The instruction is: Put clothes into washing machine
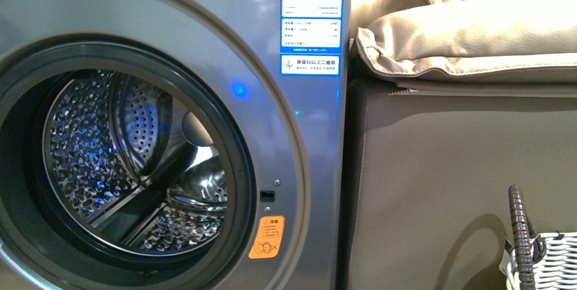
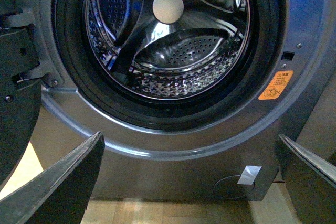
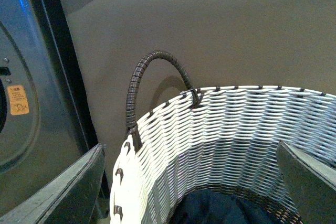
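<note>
The silver-grey washing machine (image 1: 299, 160) fills the left of the front view, its porthole open onto the perforated steel drum (image 1: 129, 160). It also shows in the left wrist view (image 2: 173, 145) with an empty drum (image 2: 178, 51). My left gripper (image 2: 191, 182) is open and empty in front of the machine's lower panel. The dark navy clothes (image 3: 218, 211) lie at the bottom of the white woven basket (image 3: 231, 129). My right gripper (image 3: 191, 182) is open and empty above the basket's mouth. Neither gripper shows in the front view.
A grey-brown sofa side (image 1: 442, 181) stands right of the machine, with beige cushions (image 1: 469, 38) on top. The basket (image 1: 544, 263) with its dark wrapped handle (image 1: 520, 229) sits at the lower right. The open door's edge (image 2: 16, 77) is beside the porthole. Wooden floor (image 2: 157, 213) lies below.
</note>
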Controlling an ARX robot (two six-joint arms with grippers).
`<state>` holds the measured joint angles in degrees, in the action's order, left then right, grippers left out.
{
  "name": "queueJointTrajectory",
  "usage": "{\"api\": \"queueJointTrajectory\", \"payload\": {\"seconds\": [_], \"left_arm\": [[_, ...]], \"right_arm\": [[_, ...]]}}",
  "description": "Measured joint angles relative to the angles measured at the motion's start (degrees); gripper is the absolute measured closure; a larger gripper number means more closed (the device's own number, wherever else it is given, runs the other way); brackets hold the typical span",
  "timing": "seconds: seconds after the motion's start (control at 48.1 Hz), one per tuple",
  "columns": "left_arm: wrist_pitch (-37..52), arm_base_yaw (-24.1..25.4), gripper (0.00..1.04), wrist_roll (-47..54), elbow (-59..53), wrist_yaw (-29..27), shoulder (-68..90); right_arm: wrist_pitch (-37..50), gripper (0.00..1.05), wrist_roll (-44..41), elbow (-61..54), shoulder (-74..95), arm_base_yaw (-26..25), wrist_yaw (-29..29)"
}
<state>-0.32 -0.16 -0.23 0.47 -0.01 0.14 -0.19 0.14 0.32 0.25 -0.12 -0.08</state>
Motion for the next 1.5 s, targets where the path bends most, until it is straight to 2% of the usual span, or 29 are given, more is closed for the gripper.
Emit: {"api": "queueJointTrajectory", "payload": {"seconds": [1.101,1.267,1.496], "left_arm": [[0.0,0.0,0.07,0.0,0.0,0.0,0.0],[0.0,0.0,0.07,0.0,0.0,0.0,0.0],[0.0,0.0,0.07,0.0,0.0,0.0,0.0]], "right_arm": [[0.1,0.08,0.1,0.0,0.0,0.0,0.0],[12.4,0.08,2.4,-0.7,0.1,-1.3,-1.7],[33.0,0.08,8.4,-0.8,9.3,-9.1,-9.9]]}}
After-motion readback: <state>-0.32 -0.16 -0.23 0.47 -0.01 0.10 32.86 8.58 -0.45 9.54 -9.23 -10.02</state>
